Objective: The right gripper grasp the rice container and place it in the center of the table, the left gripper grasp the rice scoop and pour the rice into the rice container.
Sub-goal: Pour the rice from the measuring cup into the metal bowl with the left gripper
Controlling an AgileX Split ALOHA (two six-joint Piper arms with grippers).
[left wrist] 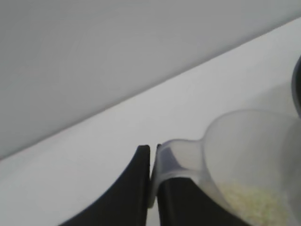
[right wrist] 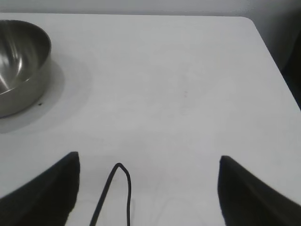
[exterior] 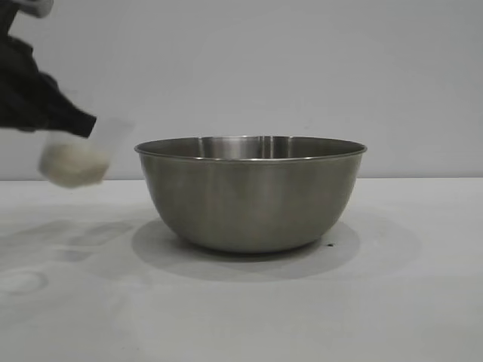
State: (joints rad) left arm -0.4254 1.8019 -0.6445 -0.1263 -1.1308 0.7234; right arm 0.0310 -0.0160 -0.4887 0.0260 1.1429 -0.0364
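Note:
The rice container (exterior: 250, 194), a large steel bowl, stands in the middle of the white table (exterior: 241, 309); it also shows at the edge of the right wrist view (right wrist: 21, 66). At the far left, above the table, my left gripper (exterior: 79, 124) holds the rice scoop (exterior: 79, 154), tilted and apart from the bowl's rim. In the left wrist view the left gripper (left wrist: 153, 149) is shut on the scoop's handle (left wrist: 176, 157), and rice (left wrist: 256, 205) lies in the scoop's cup. My right gripper (right wrist: 148, 160) hangs open over bare table, away from the bowl.
A thin black cable (right wrist: 117, 188) loops between the right gripper's fingers (right wrist: 51, 188). The table's rounded corner (right wrist: 251, 23) and side edge lie beyond the right gripper. A plain pale wall (exterior: 302, 68) stands behind the table.

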